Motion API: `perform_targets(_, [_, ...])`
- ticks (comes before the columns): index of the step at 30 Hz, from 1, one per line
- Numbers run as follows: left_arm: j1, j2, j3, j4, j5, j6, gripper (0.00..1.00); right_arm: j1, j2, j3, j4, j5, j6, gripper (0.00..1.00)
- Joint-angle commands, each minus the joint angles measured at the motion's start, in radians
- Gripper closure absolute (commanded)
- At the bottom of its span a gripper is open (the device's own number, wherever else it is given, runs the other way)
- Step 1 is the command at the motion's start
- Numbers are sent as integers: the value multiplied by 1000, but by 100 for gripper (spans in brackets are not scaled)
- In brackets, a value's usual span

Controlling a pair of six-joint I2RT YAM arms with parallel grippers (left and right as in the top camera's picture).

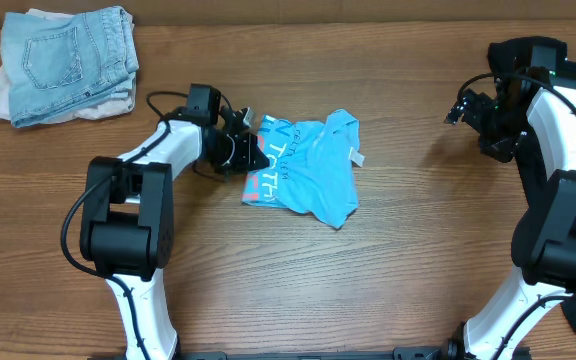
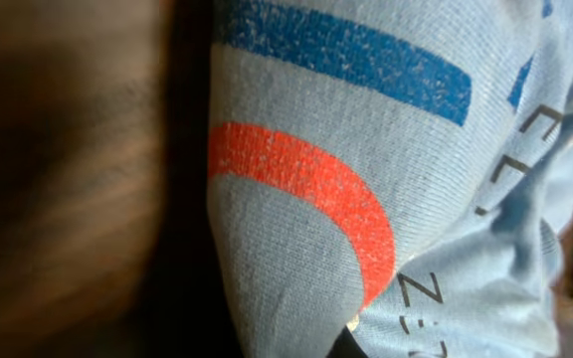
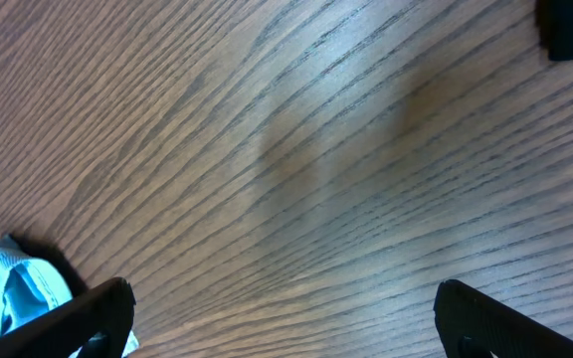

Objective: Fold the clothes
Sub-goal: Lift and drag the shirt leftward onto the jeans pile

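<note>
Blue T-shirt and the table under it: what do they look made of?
Blue T-shirt: soft knit, likely cotton jersey, matte; fine knit rows and speckled print show close up. Table: wood or wood-look laminate, low sheen; streaked grain, cannot tell which.

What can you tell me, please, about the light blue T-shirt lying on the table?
The light blue T-shirt lies crumpled, unfolded, near the middle of the wooden table. It looks like soft knit cotton, printed with white lettering, darker blue bars and a red-orange arc. A small white tag sticks out at its right edge in the overhead view. The left gripper is shut on its opposite edge; nothing else touches it.
</note>
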Motion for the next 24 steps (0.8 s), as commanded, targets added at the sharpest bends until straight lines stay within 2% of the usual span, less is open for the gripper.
perform_targets(1, [47, 40, 87, -31, -328, 123, 96, 3, -29, 20, 5, 0, 7, 0])
perform_targets(5, [71, 40, 193, -51, -610, 152, 96, 3, -29, 20, 5, 0, 7, 0])
perform_targets(11, [109, 40, 318, -34, -814, 256, 96, 3, -29, 20, 5, 0, 7, 0])
perform_targets(14, [131, 40, 381, -34, -861, 258, 96, 3, -29, 20, 5, 0, 7, 0])
perform_targets(24, [184, 40, 533, -17, -861, 218, 96, 3, -29, 20, 5, 0, 7, 0])
